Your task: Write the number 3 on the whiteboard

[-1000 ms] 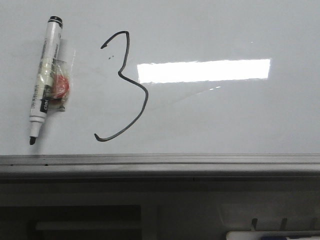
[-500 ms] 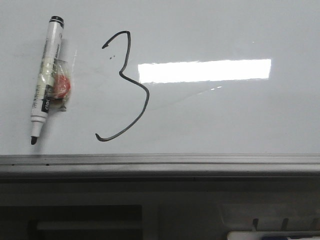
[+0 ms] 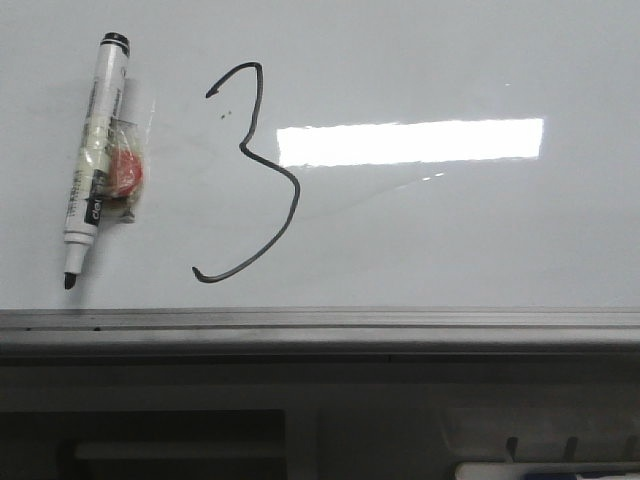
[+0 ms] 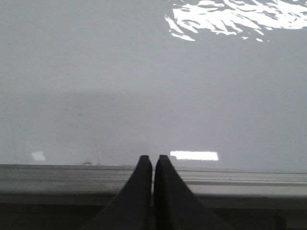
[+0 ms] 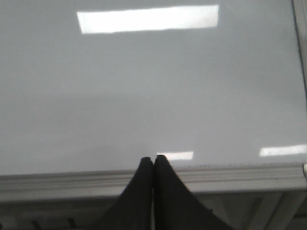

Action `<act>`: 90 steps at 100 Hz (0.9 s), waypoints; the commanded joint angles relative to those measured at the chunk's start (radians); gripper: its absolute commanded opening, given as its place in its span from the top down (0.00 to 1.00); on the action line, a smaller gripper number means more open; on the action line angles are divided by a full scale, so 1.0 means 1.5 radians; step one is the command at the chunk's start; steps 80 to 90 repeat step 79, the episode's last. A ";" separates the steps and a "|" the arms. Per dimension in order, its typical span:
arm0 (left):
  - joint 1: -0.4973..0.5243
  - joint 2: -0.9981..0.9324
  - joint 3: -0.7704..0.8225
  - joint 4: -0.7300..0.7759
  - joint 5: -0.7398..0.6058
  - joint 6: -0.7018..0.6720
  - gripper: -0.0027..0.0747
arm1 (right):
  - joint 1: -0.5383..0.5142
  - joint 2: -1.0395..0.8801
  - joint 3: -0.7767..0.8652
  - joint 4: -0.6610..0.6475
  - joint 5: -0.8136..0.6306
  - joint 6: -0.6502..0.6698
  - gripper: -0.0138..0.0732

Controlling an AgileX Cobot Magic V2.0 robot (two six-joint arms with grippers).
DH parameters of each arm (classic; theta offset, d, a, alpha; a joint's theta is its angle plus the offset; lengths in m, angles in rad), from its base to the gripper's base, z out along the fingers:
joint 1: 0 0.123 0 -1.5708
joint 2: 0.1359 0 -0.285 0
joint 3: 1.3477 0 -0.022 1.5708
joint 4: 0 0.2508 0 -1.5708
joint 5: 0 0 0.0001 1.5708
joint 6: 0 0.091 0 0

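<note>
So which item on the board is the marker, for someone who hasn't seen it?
On the glossy pale whiteboard, look left of the dark hand-drawn number 3. The white-barrelled marker lies there, uncapped tip toward the grey rail, beside a small red piece in clear wrap.

Hand-drawn number 3 (image 3: pixel 248 175) on whiteboard (image 3: pixel 450 240)

You've got a dark 3 (image 3: pixel 250 170) on pale grey-white whiteboard (image 3: pixel 450 230); white marker (image 3: pixel 92 150), black tip and cap.
</note>
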 commanded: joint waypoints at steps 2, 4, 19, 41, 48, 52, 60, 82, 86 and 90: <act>0.000 -0.016 0.008 0.001 -0.036 -0.009 0.99 | 0.003 -0.009 0.020 -0.010 -0.006 -0.011 0.91; 0.000 -0.016 0.008 0.001 -0.036 -0.009 0.99 | 0.003 -0.009 0.020 -0.010 0.002 -0.011 0.91; 0.000 -0.016 0.008 0.001 -0.036 -0.009 0.99 | 0.004 -0.009 0.020 -0.010 0.002 -0.011 0.91; 0.000 -0.016 0.008 0.001 -0.036 -0.009 0.99 | 0.004 -0.010 0.020 -0.010 0.003 -0.011 0.91; 0.000 -0.016 0.008 0.001 -0.036 -0.009 0.99 | 0.004 -0.010 0.020 -0.010 0.004 -0.011 0.91; 0.000 -0.016 0.008 0.001 -0.036 -0.009 0.99 | 0.004 -0.010 0.020 -0.010 0.004 -0.011 0.91; 0.000 -0.016 0.008 0.001 -0.036 -0.009 0.99 | 0.004 -0.010 0.020 -0.010 0.004 -0.011 0.91; 0.000 -0.016 0.008 0.001 -0.036 -0.009 0.99 | 0.004 -0.010 0.020 -0.010 0.004 -0.011 0.91; 0.000 -0.016 0.008 0.001 -0.036 -0.009 0.99 | 0.004 -0.010 0.020 -0.010 0.004 -0.011 0.91; 0.000 -0.016 0.008 0.001 -0.036 -0.009 0.99 | 0.004 -0.010 0.020 -0.010 0.004 -0.011 0.91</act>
